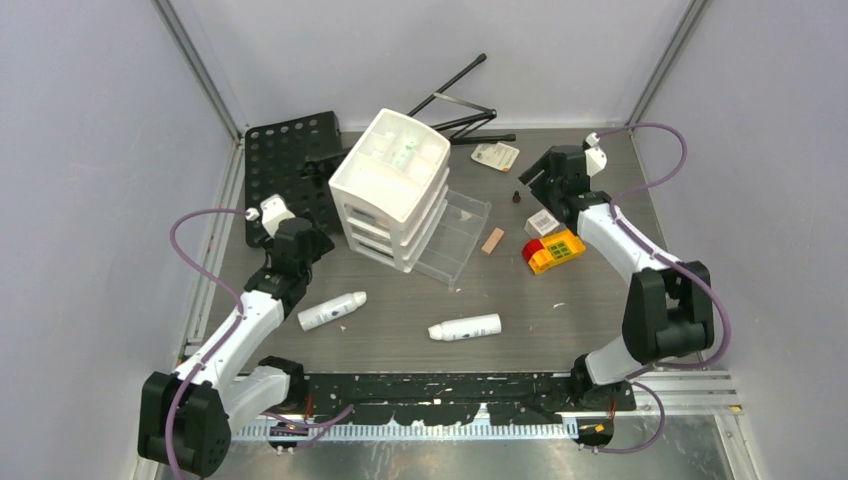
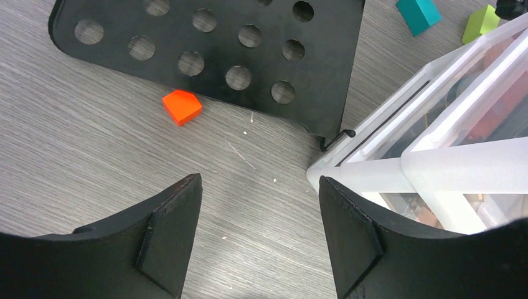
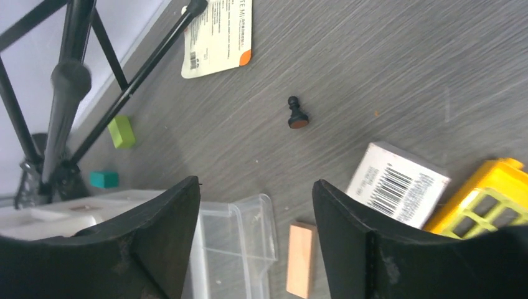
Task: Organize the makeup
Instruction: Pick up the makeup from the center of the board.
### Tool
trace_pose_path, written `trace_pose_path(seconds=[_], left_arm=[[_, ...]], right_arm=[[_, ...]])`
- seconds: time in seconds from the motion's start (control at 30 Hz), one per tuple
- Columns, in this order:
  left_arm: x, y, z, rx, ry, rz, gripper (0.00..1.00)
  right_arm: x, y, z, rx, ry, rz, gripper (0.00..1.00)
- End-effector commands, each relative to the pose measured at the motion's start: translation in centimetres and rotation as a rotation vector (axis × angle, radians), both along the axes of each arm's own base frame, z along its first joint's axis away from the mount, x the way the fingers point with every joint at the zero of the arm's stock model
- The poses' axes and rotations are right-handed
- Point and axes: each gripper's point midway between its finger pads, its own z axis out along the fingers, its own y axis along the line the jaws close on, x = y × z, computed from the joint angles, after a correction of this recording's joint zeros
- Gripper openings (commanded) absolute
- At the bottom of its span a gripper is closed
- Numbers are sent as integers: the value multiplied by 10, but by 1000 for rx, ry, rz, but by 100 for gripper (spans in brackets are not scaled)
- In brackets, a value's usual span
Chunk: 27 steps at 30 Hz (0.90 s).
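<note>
Here, pale walls [image 1: 90,120] enclose the grey table [image 1: 600,310]; left fingers [image 2: 168,243] and right fingers [image 3: 348,237] stand apart, empty.

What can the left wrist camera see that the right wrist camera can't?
Only the left wrist: a small orange block at the edge of a black plate full of round holes. Only the right wrist: a tiny black pawn-shaped piece, a white barcoded box, a yellow plastic block, a tan wooden block and a white printed card. Both: the white plastic drawer unit, a lime-green block, a teal block and the grey wood-grain table.
</note>
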Motion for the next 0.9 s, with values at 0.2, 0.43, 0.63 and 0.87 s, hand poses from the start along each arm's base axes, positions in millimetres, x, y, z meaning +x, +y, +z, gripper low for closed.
trace_pose_path(seconds=[0.2,0.43,0.63,0.87], left_arm=[[9,-4,25,-5,-77,-3,71],[7,-5,28,10,-85,-3,71],[7,-6,31,20,-91,-6,71],[7,-8,34,24,-98,-15,71]], right_arm=[[82,11,25,211,-99,-98,66],[105,12,-13,284,-91,-171,59],[122,7,-39,282,-91,-158,56],[139,7,-69,383,-27,-104,56]])
